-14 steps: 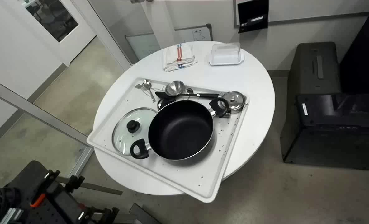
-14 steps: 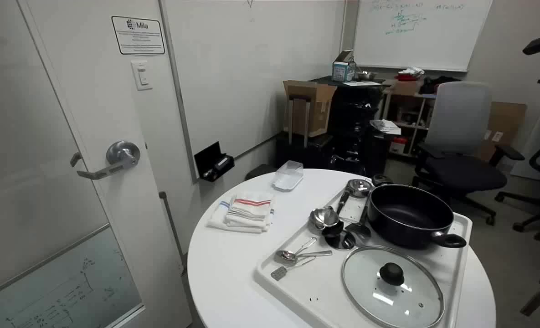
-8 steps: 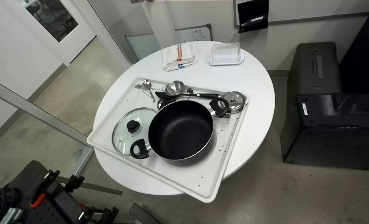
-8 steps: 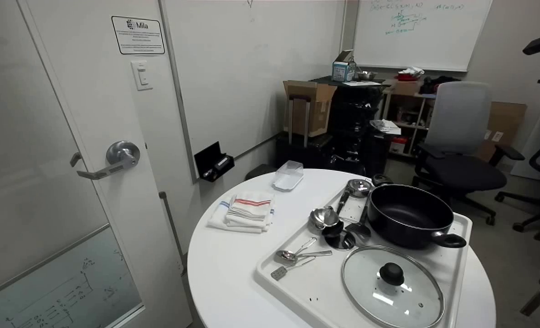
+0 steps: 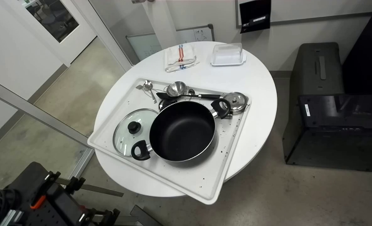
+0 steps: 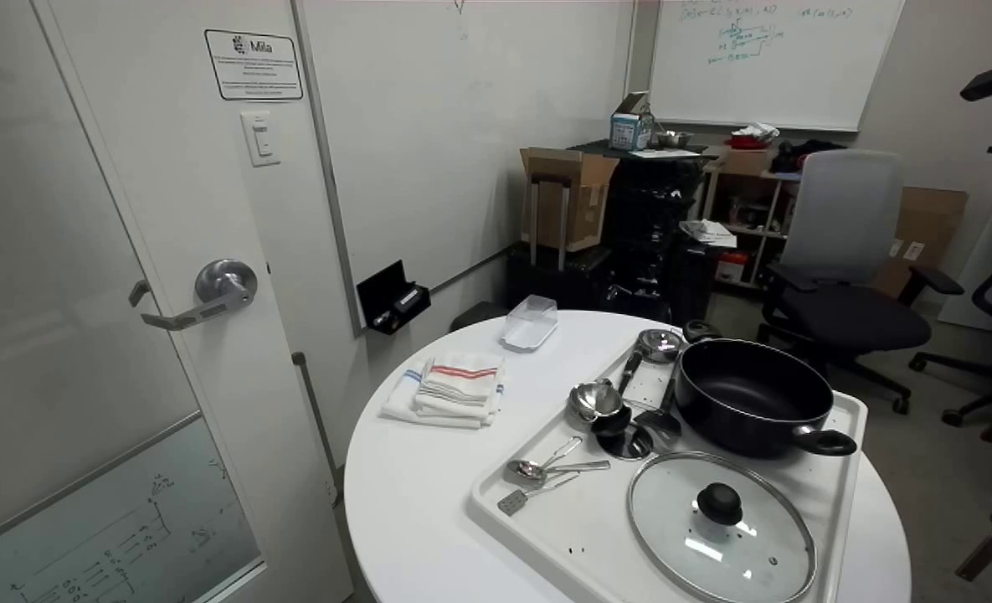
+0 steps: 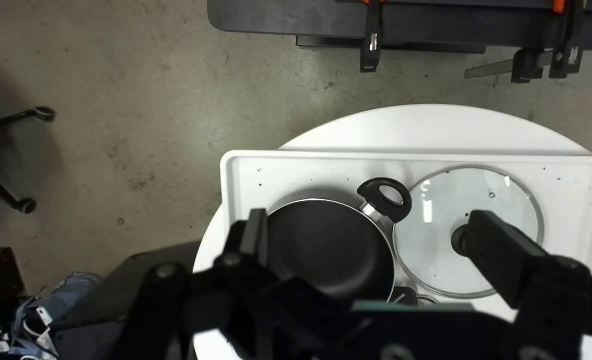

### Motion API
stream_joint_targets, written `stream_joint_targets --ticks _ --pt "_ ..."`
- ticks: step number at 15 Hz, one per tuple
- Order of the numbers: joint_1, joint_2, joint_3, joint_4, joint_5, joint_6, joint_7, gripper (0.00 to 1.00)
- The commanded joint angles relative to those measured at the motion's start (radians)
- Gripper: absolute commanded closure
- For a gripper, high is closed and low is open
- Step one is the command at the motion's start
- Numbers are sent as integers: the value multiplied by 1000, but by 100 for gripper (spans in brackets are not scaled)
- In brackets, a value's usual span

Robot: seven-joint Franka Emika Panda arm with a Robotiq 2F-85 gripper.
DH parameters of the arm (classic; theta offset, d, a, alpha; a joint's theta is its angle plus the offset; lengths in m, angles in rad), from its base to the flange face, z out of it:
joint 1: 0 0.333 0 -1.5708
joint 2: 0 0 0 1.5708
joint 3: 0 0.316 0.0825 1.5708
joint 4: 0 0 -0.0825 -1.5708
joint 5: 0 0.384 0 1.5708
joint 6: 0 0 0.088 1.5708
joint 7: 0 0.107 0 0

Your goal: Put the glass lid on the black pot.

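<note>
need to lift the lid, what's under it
The tray shows through the lid, with a few dark specks; on or below the glass, I can't tell. The knob hides what's directly beneath.

One round white surface (image 5: 261, 94) is carrying: one rectangular white rimmed tray (image 5: 189, 175), which is overhanging the edge at a corner; folded white fabric cloths (image 5: 179, 59), striped red and blue; near these, one clear plastic box-shaped container (image 5: 227, 55).
</note>
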Motion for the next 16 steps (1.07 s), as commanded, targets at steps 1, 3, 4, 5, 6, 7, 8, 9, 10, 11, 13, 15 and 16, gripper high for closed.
stream_joint_targets --ticks 1,3,4,5,6,7,8,9,10,11,13,15,16 --pt "25 23 -4 9 -4 2 -2 0" --pt "45 52 -1 15 4 15 -9 0" --pt "59 70 -1 16 11 30 -14 0" --pt "70 86 1 17 13 43 -13 0" --pt "85 108 2 20 20 57 -20 0" --pt "98 128 1 21 28 71 -27 0" --pt "113 154 0 24 37 90 -35 0" --pt "124 178 2 25 40 109 -41 0" --pt "133 205 6 24 42 144 -34 0" --pt "146 234 6 27 52 171 -43 0" --pt "164 293 13 30 62 229 -49 0" --pt "181 353 21 37 80 272 -72 0" --pt "192 387 25 40 93 293 -89 0"
